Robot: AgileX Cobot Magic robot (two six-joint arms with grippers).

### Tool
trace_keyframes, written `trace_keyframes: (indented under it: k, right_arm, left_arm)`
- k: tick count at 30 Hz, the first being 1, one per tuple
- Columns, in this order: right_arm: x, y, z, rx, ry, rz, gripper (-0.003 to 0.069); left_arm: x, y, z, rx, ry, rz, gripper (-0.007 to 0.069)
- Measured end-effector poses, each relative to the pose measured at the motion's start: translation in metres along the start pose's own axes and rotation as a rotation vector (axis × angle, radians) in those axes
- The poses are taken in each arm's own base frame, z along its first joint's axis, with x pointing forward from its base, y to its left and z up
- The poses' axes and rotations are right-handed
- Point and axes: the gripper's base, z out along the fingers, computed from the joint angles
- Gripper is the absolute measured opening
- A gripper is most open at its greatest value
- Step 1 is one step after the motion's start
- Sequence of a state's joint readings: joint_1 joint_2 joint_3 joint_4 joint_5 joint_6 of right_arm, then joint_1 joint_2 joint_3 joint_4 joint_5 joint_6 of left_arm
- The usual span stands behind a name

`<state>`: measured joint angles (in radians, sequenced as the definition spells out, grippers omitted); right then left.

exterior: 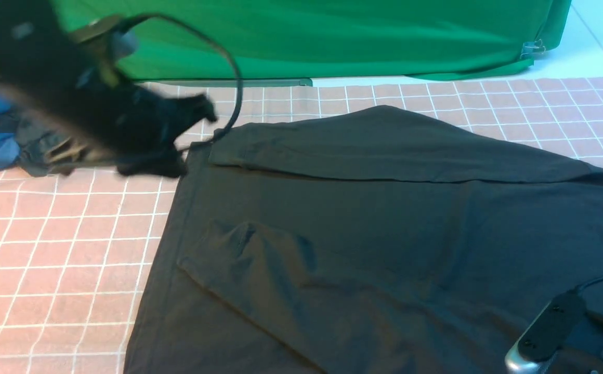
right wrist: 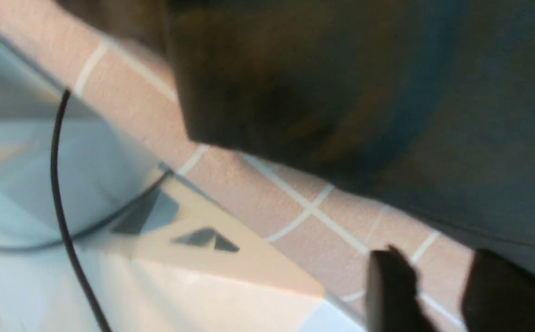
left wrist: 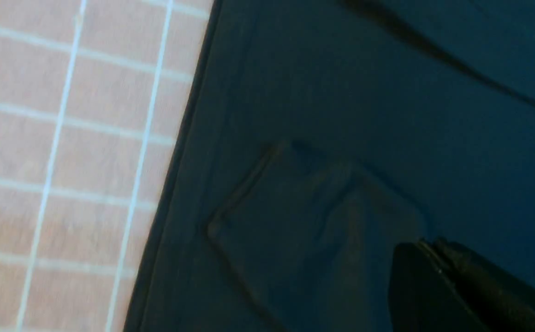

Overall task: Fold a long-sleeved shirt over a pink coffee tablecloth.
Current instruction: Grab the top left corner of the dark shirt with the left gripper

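Observation:
The long-sleeved shirt (exterior: 384, 228) lies spread on the pink coffee tablecloth (exterior: 57, 249), black, with a sleeve folded across its far side and another fold near the front left. My left gripper (exterior: 197, 111) is motion-blurred above the shirt's far left corner. In the left wrist view its fingers (left wrist: 426, 246) are pressed together over the shirt (left wrist: 341, 115), and no cloth shows between them. My right arm (exterior: 551, 324) sits at the shirt's near right corner. The right gripper (right wrist: 438, 276) stands open over the tablecloth (right wrist: 258, 184) beside the shirt's hem (right wrist: 433, 138), holding nothing.
A green backdrop cloth (exterior: 332, 36) hangs along the far side. A blue cloth with a dark grey garment (exterior: 0, 135) is bunched at the far left. In the right wrist view the table edge (right wrist: 249, 258) and a black cable (right wrist: 60, 184) run over a pale floor.

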<state>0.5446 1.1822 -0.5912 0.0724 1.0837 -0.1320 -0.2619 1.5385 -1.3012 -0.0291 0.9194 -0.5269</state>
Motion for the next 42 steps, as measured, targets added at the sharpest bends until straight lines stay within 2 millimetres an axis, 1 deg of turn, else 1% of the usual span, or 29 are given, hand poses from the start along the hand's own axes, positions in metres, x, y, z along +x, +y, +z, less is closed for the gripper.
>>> trace_keyframes:
  k: [2,3,4,5,6,7,8,9,10,11,12,13,14,15,16,18,19,21,25,27,30,32,34,35,37,38,40,42]
  right_arm:
    - [0.003,0.0,-0.008,0.014,-0.063,0.036,0.0134]
    - [0.006,0.0,-0.016,0.021,-0.116,0.051,0.0087]
    - [0.009,0.001,-0.024,0.025,-0.171,0.066,0.0059]
    - [0.012,0.002,-0.032,0.026,-0.22,0.079,0.0048]
    - [0.017,0.003,-0.041,0.027,-0.281,0.098,0.0042]
    - [0.024,0.004,-0.053,0.027,-0.358,0.119,0.0038]
    - [0.028,0.005,-0.059,0.024,-0.397,0.133,0.0037]
    - [0.031,0.005,-0.062,0.024,-0.414,0.135,0.0036]
    - [0.037,0.007,-0.071,0.021,-0.47,0.146,0.0036]
    - [0.042,0.008,-0.076,0.018,-0.5,0.149,0.0036]
    - [0.045,0.008,-0.079,0.018,-0.515,0.149,0.0036]
    - [0.049,0.009,-0.082,0.017,-0.536,0.148,0.0036]
    - [0.05,0.009,-0.084,0.017,-0.544,0.148,0.0036]
    - [0.051,0.009,-0.085,0.016,-0.55,0.148,0.0036]
    - [0.051,0.009,-0.085,0.016,-0.554,0.149,0.0036]
    - [0.051,0.009,-0.085,0.016,-0.559,0.149,0.0036]
    - [0.051,0.009,-0.085,0.016,-0.559,0.149,0.0036]
    - [0.051,0.009,-0.085,0.016,-0.563,0.15,0.0036]
    - [0.051,0.009,-0.085,0.016,-0.563,0.15,0.0036]
    - [0.051,0.009,-0.085,0.016,-0.563,0.15,0.0036]
    - [0.051,0.009,-0.085,0.016,-0.563,0.15,0.0036]
    - [0.051,0.009,-0.085,0.016,-0.563,0.15,0.0036]
    - [0.051,0.009,-0.085,0.016,-0.563,0.151,0.0036]
    - [0.051,0.009,-0.085,0.016,-0.563,0.151,0.0036]
    - [0.051,0.009,-0.085,0.016,-0.563,0.15,0.0036]
    - [0.051,0.009,-0.085,0.016,-0.563,0.15,0.0036]
    - [0.051,0.009,-0.085,0.016,-0.563,0.15,0.0036]
    - [0.051,0.009,-0.085,0.016,-0.563,0.15,0.0036]
  left_arm:
    - [-0.015,0.0,0.014,-0.014,0.004,-0.004,0.0013]
    - [-0.024,0.0,0.023,-0.022,0.006,-0.005,0.0013]
    - [-0.033,0.001,0.031,-0.029,0.007,-0.007,0.0013]
    - [-0.04,0.003,0.042,-0.039,0.015,-0.012,0.0013]
    - [-0.048,0.004,0.048,-0.044,0.011,-0.021,0.0014]
    - [-0.058,0.006,0.061,-0.054,0.017,-0.034,0.0014]
    - [-0.064,0.008,0.071,-0.062,0.024,-0.042,0.0014]
    - [-0.064,0.009,0.074,-0.067,0.033,-0.044,0.0014]
    - [-0.071,0.01,0.089,-0.079,0.048,-0.046,0.0015]
    - [-0.076,0.01,0.098,-0.085,0.055,-0.036,0.0017]
    - [-0.079,0.01,0.103,-0.084,0.053,-0.028,0.002]
    - [-0.083,0.009,0.115,-0.087,0.062,-0.015,0.0035]
    - [-0.085,0.008,0.124,-0.085,0.065,-0.012,0.0052]
    - [-0.087,0.007,0.126,-0.08,0.06,-0.013,0.0062]
    - [-0.09,0.006,0.135,-0.078,0.062,-0.013,0.0085]
    - [-0.094,0.006,0.154,-0.079,0.065,-0.009,0.0155]
    - [-0.094,0.006,0.156,-0.079,0.064,-0.008,0.0162]
    - [-0.097,0.006,0.172,-0.079,0.063,-0.002,0.0247]
    - [-0.098,0.006,0.192,-0.069,0.045,0.017,0.0366]
    - [-0.098,0.006,0.198,-0.064,0.04,0.031,0.0394]
    - [-0.098,0.006,0.204,-0.053,0.03,0.04,0.041]
    - [-0.098,0.006,0.206,-0.046,0.027,0.052,0.0404]
    - [-0.098,0.004,0.207,-0.021,0.03,0.077,0.0358]
    - [-0.097,0.003,0.208,-0.01,0.037,0.089,0.0324]
    - [-0.096,0.001,0.209,0.012,0.047,0.116,0.0215]
    - [-0.095,0.001,0.209,0.02,0.052,0.125,0.0183]
    - [-0.094,0.001,0.21,0.026,0.06,0.134,0.0085]
    - [-0.094,0.0,0.209,0.027,0.066,0.144,0.0058]
